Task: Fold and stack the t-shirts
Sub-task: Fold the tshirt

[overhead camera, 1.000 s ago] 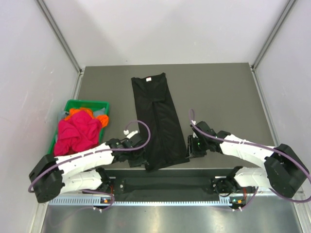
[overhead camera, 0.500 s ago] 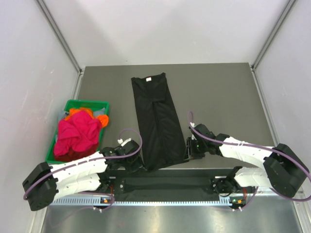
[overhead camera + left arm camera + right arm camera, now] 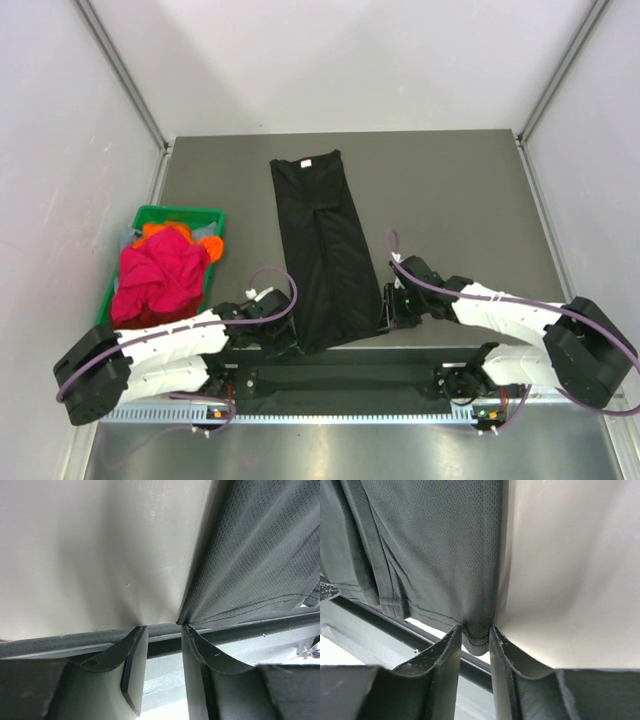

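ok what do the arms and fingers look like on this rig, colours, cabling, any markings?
Both arms have white link shells with black joints and black bases. A purple cable loops loosely along each one. The left gripper and right gripper are black, and a small green light shows by the right wrist. Up close the fingers are dark, matte, curved blades tapering to narrow tips, with light scuffs. No logos or sleeves are visible.

A robot test cell in a lab: plain white partition walls [image 3: 330, 60] with metal corner posts [image 3: 120, 75] enclose a grey desk [image 3: 460, 200] edged by an aluminium rail [image 3: 340, 412].
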You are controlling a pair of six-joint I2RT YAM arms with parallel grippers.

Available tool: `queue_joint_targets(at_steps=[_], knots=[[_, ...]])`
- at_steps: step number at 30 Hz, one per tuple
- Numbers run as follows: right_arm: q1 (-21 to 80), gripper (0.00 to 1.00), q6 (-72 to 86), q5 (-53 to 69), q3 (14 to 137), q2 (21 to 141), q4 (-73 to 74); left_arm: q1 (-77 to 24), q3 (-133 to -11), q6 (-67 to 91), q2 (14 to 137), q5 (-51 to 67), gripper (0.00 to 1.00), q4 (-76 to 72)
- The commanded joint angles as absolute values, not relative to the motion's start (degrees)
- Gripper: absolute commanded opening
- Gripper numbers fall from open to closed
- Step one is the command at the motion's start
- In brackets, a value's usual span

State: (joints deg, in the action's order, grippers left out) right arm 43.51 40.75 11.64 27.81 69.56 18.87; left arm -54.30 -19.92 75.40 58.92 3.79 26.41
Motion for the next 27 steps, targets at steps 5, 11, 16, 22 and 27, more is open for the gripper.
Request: queue_joint_targets(at_steps=[5, 11, 16, 22, 27], knots=[[44.3, 0.33, 39.9, 8.88, 28.74, 66.71, 22.32, -54.23, -23.2, 76.81, 55.55, 0.44, 0.42, 30.05], [44.21, 0.28, 39.64, 8.44, 28.65, 66.97, 22.06, -54.23, -22.33, 77.61, 49.84, -0.53, 0.46, 27.43], [44.3, 0.23, 39.81, 9.75, 27.07, 68.47, 19.78, -54.14, -18.99, 79.45, 49.66, -0.35, 0.45, 24.79], [44.3, 0.17, 39.9, 9.93, 26.1, 67.85, 18.81, -54.23, -18.99, 79.19, 51.06, -0.62, 0.45, 24.7], [44.3, 0.04, 39.99, 9.93, 26.19, 67.85, 18.54, -54.23, -17.67, 79.89, 53.61, -0.35, 0.42, 20.49]])
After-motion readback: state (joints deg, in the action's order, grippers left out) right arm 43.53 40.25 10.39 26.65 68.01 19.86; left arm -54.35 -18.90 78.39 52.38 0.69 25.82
